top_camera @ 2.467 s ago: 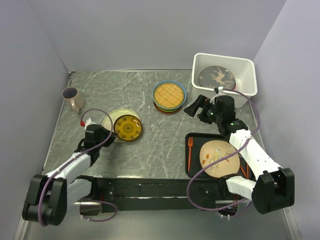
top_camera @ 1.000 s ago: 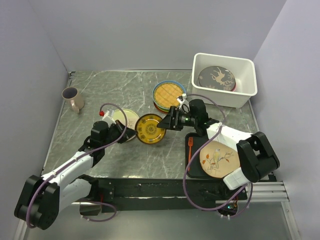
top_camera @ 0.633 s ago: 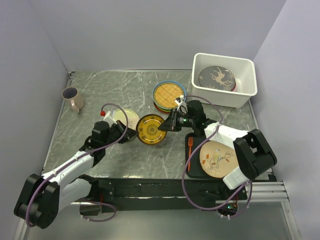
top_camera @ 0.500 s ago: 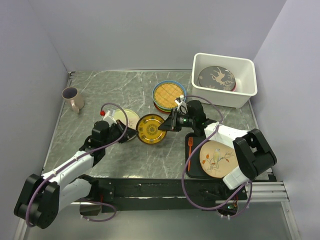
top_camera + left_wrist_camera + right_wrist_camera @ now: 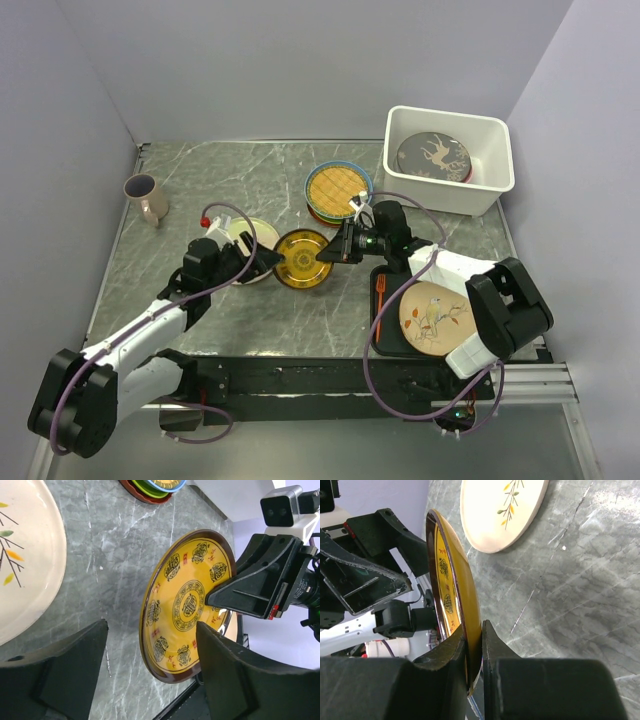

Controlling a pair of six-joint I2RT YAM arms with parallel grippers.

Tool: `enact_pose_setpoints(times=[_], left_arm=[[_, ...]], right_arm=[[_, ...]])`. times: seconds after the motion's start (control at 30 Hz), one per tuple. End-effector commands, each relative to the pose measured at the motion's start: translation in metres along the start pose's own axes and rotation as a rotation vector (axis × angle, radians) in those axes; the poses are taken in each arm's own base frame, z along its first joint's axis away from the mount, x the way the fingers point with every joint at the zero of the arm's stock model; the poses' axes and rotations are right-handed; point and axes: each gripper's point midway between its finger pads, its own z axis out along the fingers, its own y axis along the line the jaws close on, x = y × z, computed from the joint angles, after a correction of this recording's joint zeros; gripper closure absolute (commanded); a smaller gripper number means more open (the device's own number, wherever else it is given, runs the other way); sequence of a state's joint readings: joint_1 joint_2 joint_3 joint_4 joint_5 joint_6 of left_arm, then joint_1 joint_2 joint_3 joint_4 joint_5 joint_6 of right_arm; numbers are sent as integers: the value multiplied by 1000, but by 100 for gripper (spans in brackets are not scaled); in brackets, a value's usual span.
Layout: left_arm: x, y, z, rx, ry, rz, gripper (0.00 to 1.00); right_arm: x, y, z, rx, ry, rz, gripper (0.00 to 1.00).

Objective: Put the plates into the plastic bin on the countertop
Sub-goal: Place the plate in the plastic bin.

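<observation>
A yellow plate point(image 5: 303, 260) with a dark brown rim and printed medallions hangs tilted on edge over the countertop point(image 5: 230, 175). My right gripper point(image 5: 330, 256) is shut on its right rim point(image 5: 452, 605), one finger on each face. My left gripper point(image 5: 268, 262) stands open at the plate's left edge point(image 5: 187, 610), its fingers point(image 5: 75, 670) clear of the plate. The white plastic bin point(image 5: 500, 172) at the back right holds a dark grey plate point(image 5: 433, 157) with a pale deer. A stack of plates point(image 5: 338, 192), topped by a yellow lattice one, sits in the middle.
A cream plate point(image 5: 252, 232) with a leaf sprig lies flat under my left arm. A black tray point(image 5: 385, 335) at the front right carries a cream bird plate point(image 5: 437, 315) and an orange fork point(image 5: 380, 293). A beige mug point(image 5: 146, 197) stands far left.
My right gripper has shut on the yellow plate's rim and my left gripper has opened and let go of it. The plate stays between the two arms.
</observation>
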State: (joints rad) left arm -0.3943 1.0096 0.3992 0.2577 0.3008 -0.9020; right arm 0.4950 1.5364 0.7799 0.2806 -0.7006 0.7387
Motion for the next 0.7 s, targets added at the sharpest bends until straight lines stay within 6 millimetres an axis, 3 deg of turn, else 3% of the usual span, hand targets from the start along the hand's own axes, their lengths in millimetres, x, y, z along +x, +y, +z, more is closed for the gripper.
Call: enact_pose_setpoints(times=[0.0,0.43,0.67], left_arm=[[-19,-17,-3,25,-58,49,22],[-34,0,-15,-88,-156,51,14],[-37,4,-17,-119,-171,66,13]], right_arm=[[-14,22,-2,-58,-33,-67,100],[-23,18,-7,20,-43,-99,100],[-48,17,-17,75,-91,-104,100]])
